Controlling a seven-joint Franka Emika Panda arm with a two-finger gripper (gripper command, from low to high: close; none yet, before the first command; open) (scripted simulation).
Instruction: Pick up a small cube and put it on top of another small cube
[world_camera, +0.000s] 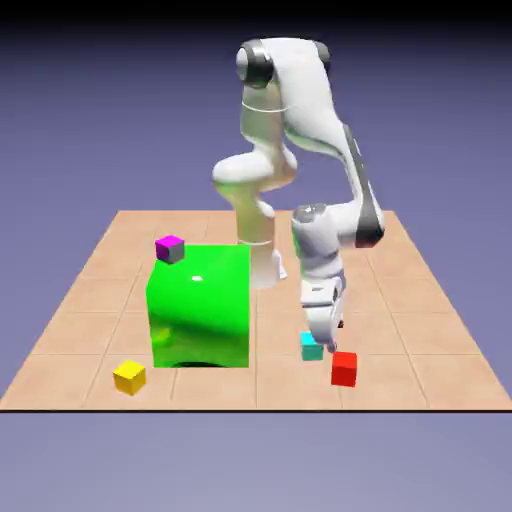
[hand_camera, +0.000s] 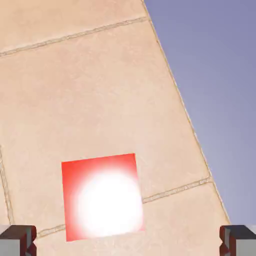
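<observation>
Tiled tabletop (world_camera: 420, 330) stands before a blue-violet backdrop; going left to right along its near edge come the yellow cube (world_camera: 129, 377), the big green cube (world_camera: 199, 306), the cyan cube (world_camera: 312, 347) and the small red cube (world_camera: 344, 368). The gripper (world_camera: 322, 338), jaws spread wide and empty, hangs above the cyan cube, so the red cube lies just ahead and below, toward the near edge; in the hand view the red cube (hand_camera: 102, 196) sits left of centre between the fingertips (hand_camera: 17, 239).

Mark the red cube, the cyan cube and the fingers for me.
red cube (world_camera: 344, 369): exterior view, front face.
cyan cube (world_camera: 312, 348): exterior view, front face.
fingers (hand_camera: 18, 240): hand view, tip at the bottom left corner.
</observation>
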